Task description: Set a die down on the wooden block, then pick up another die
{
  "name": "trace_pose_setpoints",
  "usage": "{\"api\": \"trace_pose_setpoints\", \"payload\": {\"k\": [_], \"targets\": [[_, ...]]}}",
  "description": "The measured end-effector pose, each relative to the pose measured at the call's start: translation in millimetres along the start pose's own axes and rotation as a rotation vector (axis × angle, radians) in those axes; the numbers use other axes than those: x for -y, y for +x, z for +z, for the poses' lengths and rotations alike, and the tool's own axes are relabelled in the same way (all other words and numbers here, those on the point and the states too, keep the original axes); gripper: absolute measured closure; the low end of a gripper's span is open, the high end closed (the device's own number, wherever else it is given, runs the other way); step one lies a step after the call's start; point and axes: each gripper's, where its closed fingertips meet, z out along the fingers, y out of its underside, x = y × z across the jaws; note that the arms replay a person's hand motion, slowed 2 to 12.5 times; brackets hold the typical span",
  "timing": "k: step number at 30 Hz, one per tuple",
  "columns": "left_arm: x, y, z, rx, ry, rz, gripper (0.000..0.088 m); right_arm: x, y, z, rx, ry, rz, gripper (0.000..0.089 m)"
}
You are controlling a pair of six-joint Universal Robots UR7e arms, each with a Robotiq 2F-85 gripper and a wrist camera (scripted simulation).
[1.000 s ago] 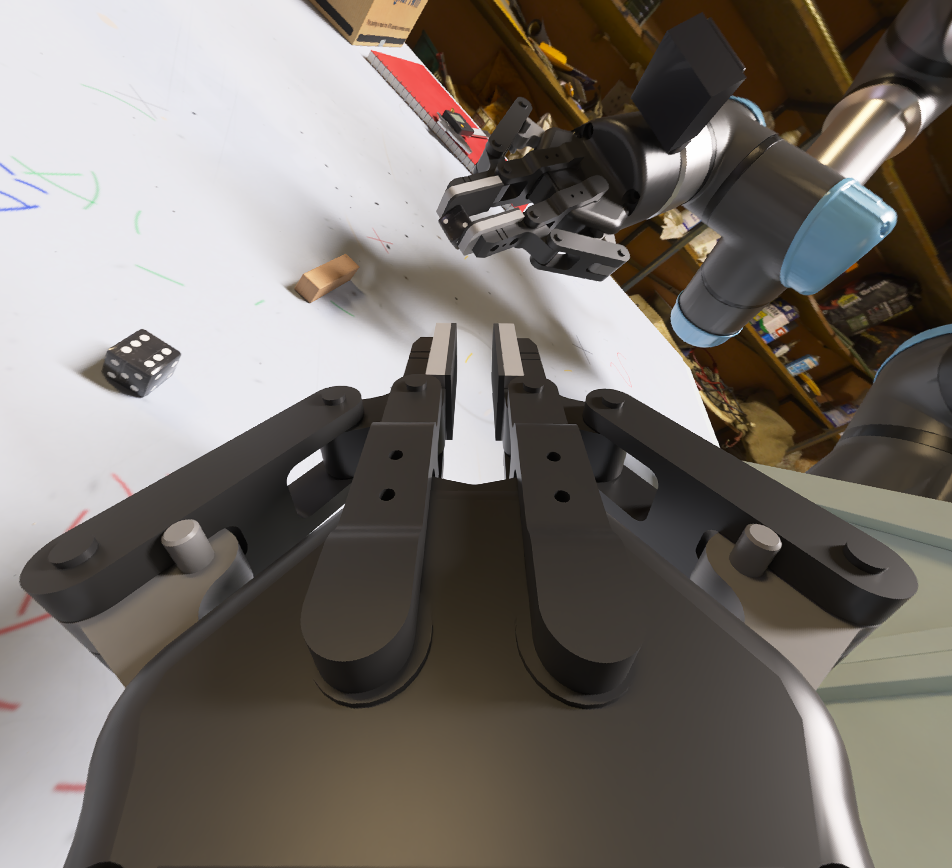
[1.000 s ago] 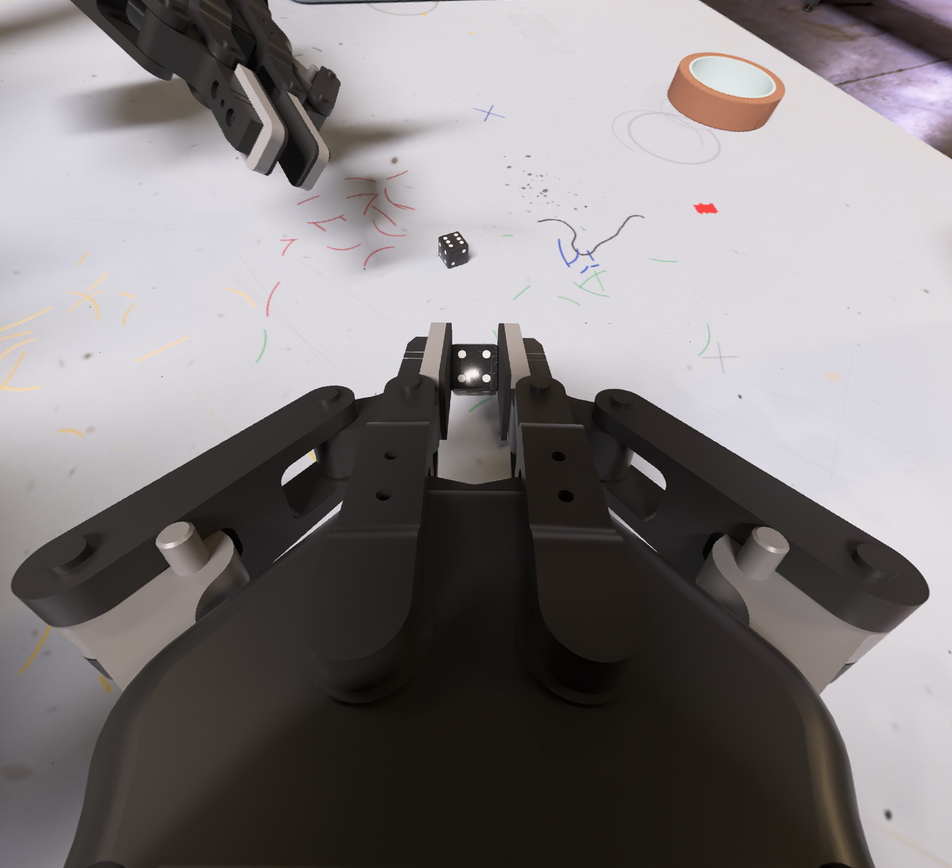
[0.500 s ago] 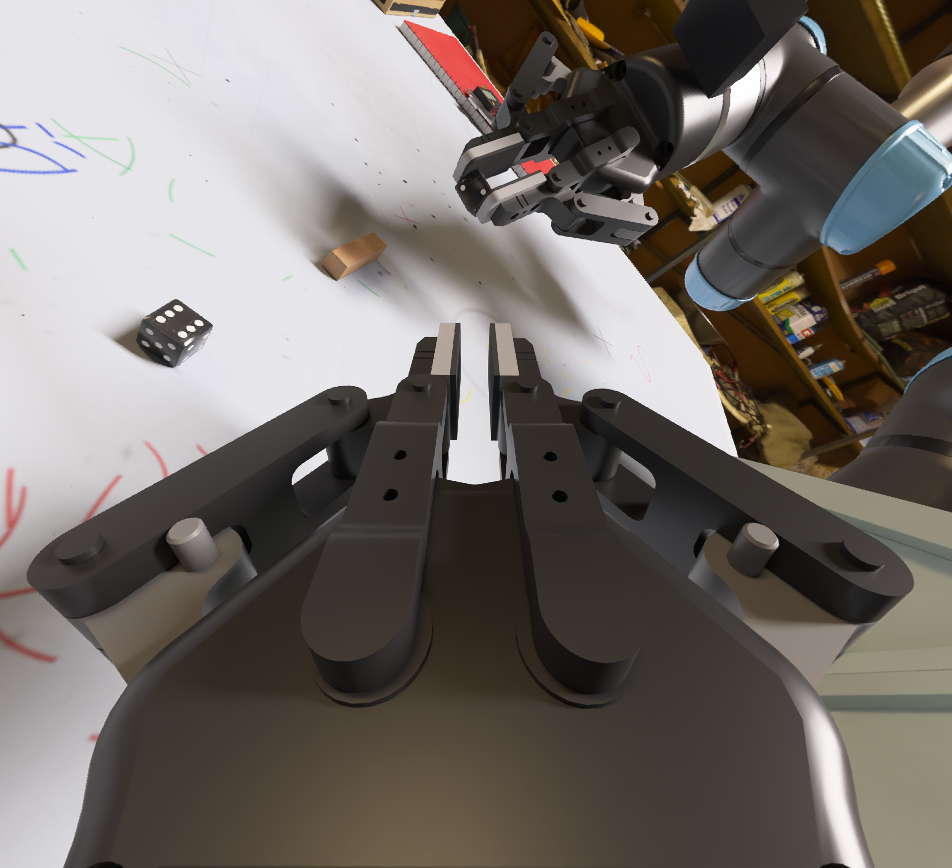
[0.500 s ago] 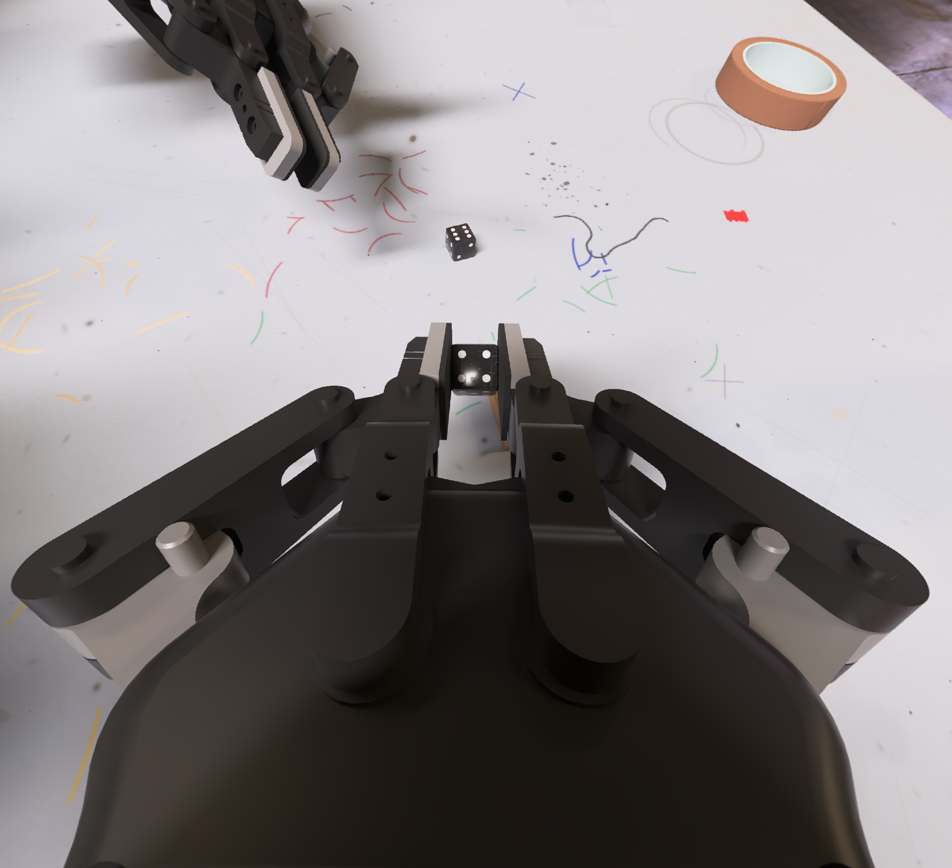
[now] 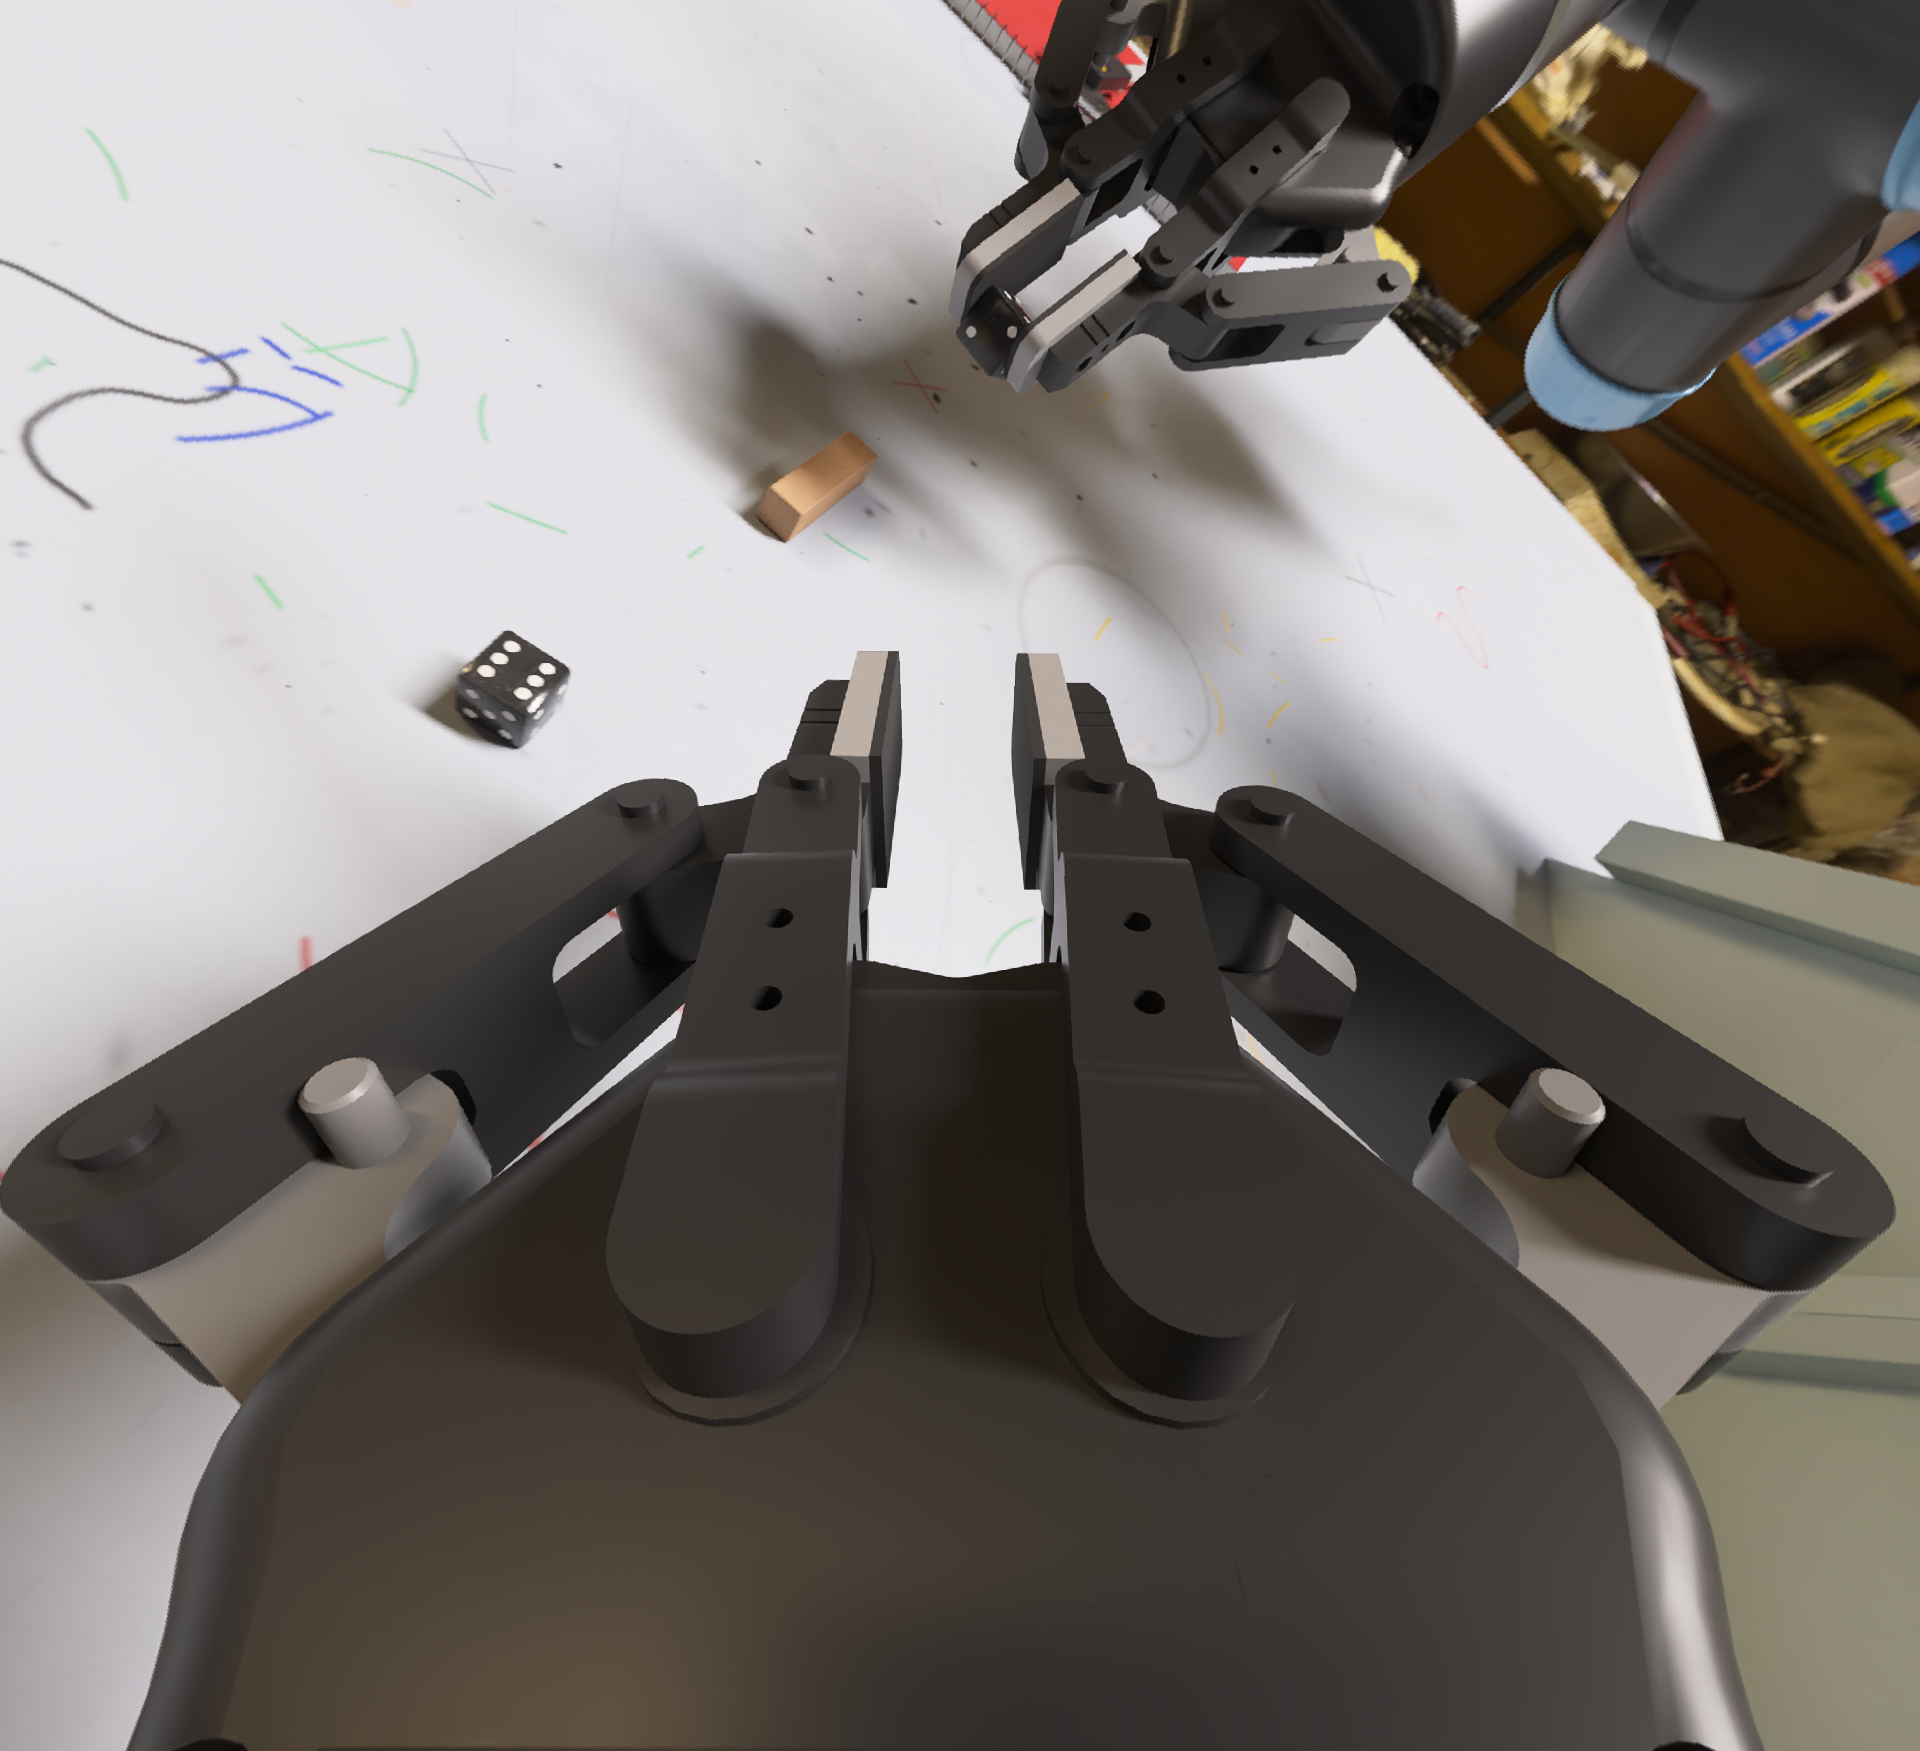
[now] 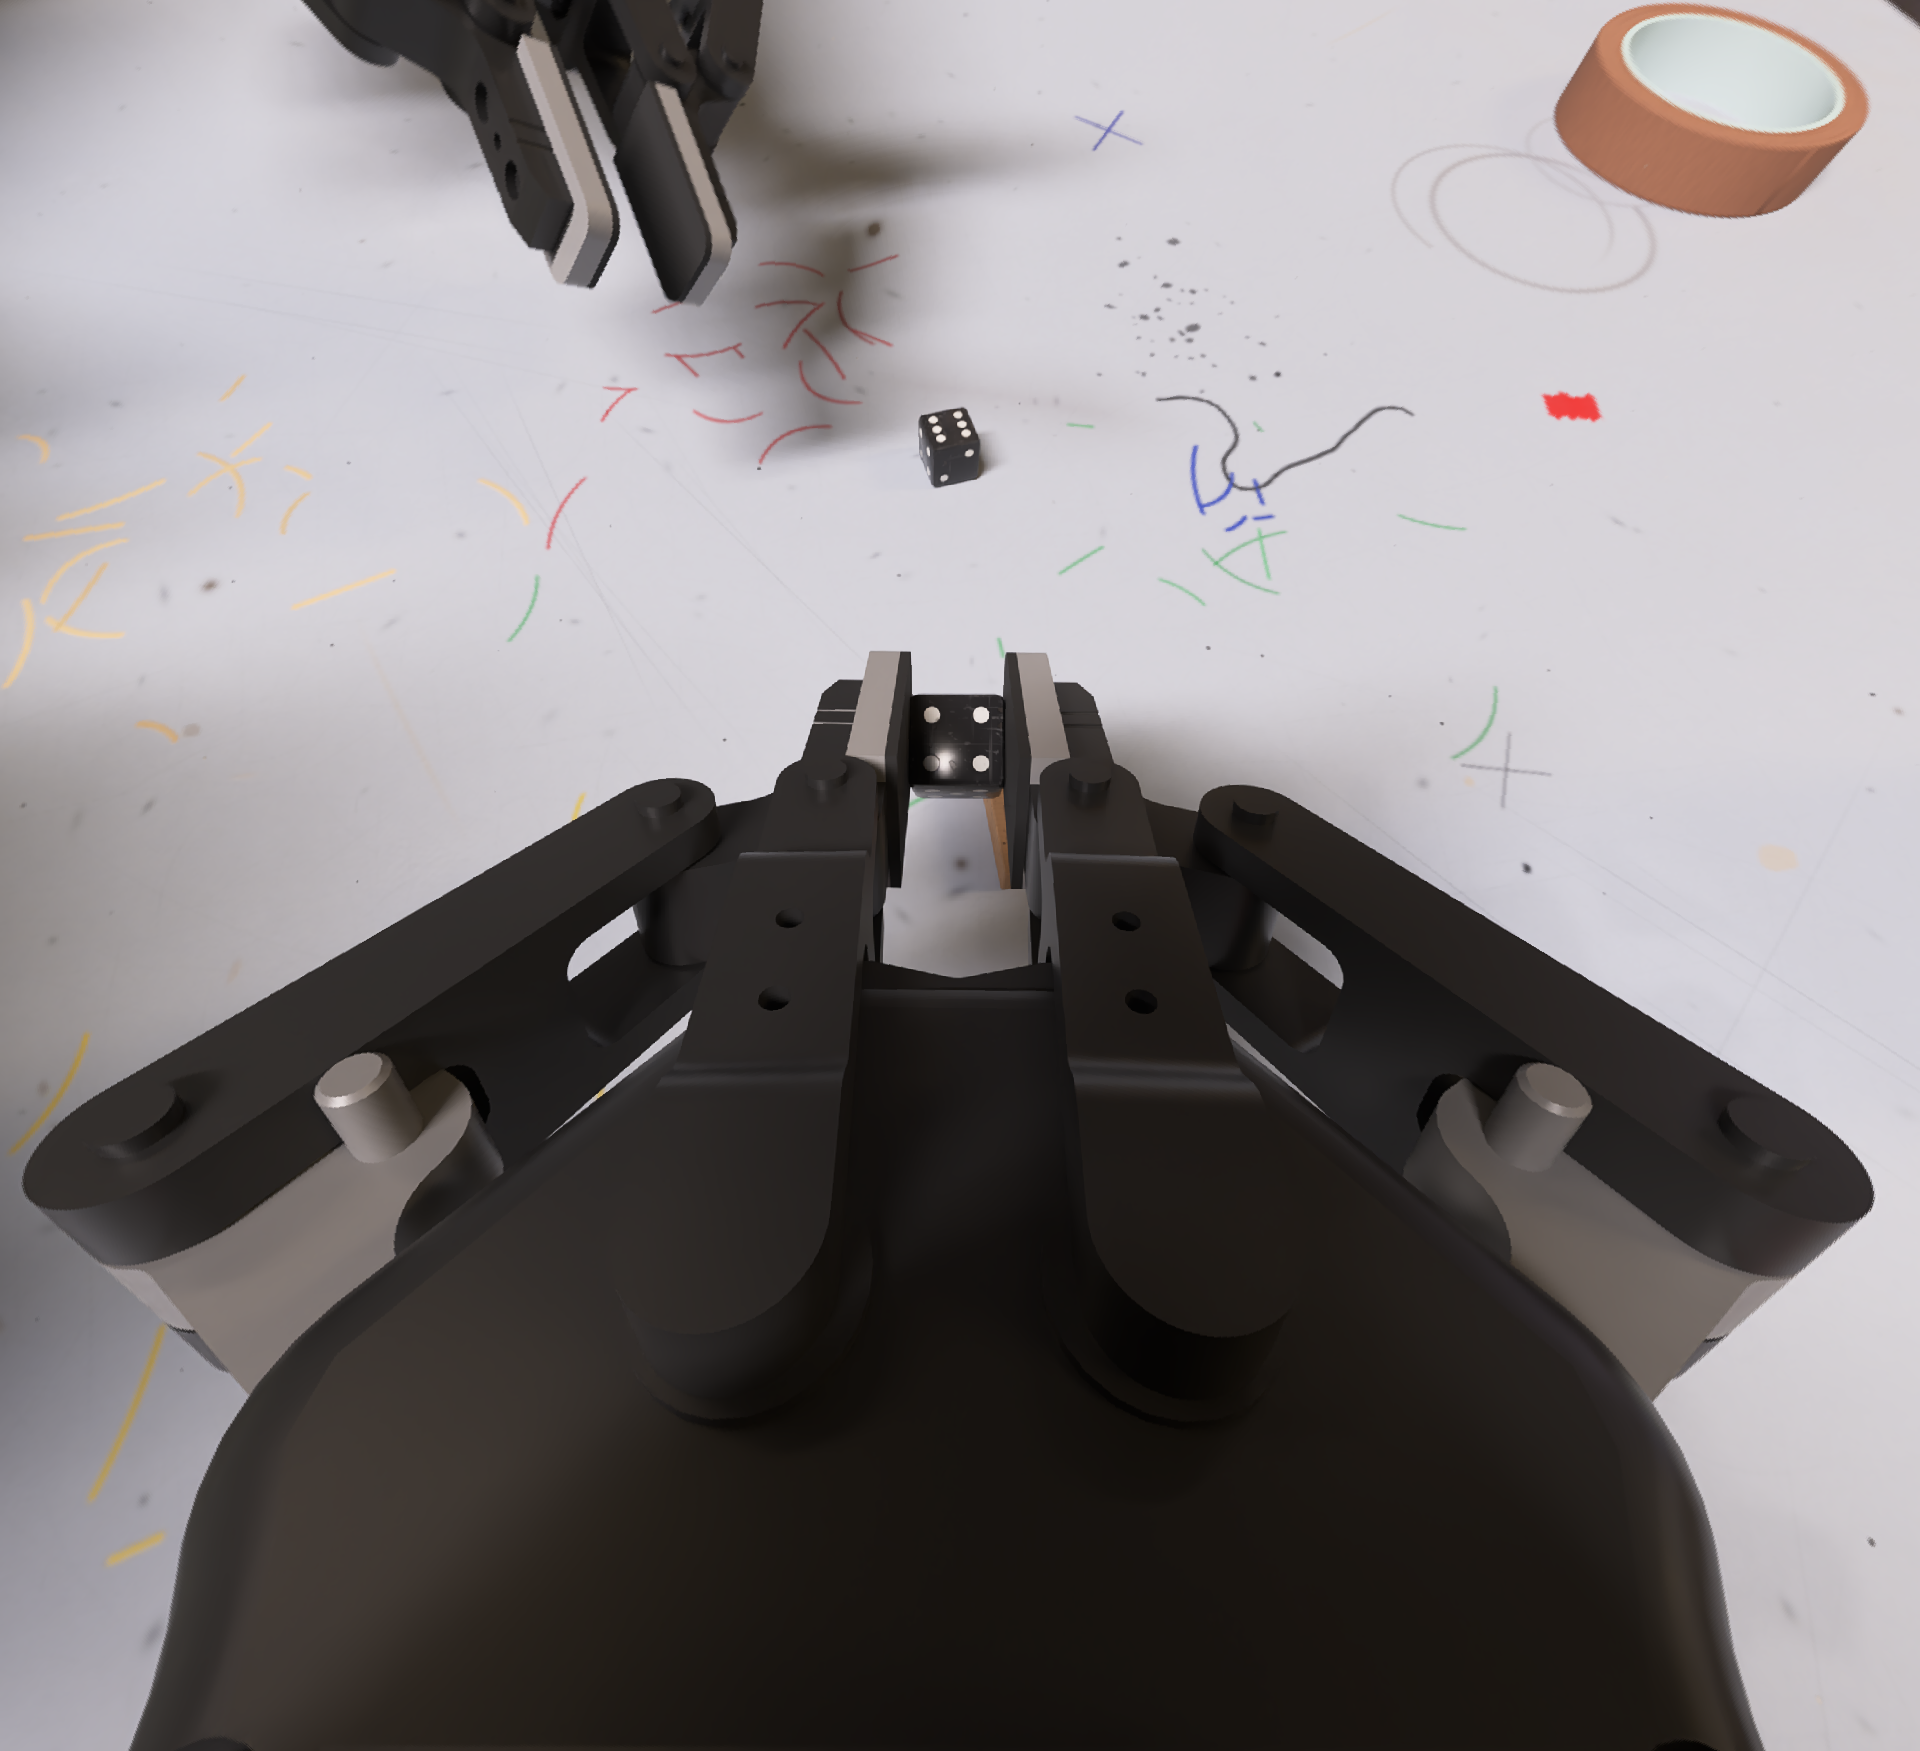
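1. Black die, four pips facing the camera, sits clamped between the pale pads of your right gripper. The pads bear flat on two opposite faces, so the hold looks square; do not loosen it until the die is over its landing spot.

2. Just under the die, in the right wrist view, a sliver of the wooden block shows against the right-hand finger. From the left wrist view the block lies on the table, with the right gripper hovering above and a little beyond it. I judge you are not yet centred, so line the die over the block's top face first.

3. The block is small and narrow, so come down straight, with the die's bottom face level. Let it touch before you part the fingers, and open gently: a drop or a sideways nudge could roll the die off.

4. Your left gripper holds nothing; its fingers stand a little apart, with bare table showing between them.

5. The other die rests on the table, six up, left of those fingers and well apart from the block. It is free for the pickup after placing.

6. Keep the arms clear; the left gripper hangs near your path.
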Motion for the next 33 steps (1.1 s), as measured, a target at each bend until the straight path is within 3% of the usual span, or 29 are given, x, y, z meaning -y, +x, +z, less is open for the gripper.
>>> {"api": "trace_pose_setpoints", "payload": {"k": [14, 27, 33], "targets": [[7.0, -36.1, -10.8, 0.157, -0.085, 0.139, 0.0666, -28.2, 13.0, 12.6, 0.116, -0.116, -0.005, 0.0736], [-1.8, -60.5, -6.1, 0.220, -0.204, 0.256, 0.0662, -36.2, 16.0, 30.2, 0.176, -0.196, -0.010, 0.0736], [-4.9, -67.7, -1.4, 0.214, -0.251, 0.319, 0.0657, -35.8, 14.6, 36.5, 0.188, -0.208, -0.027, 0.0736]]}}
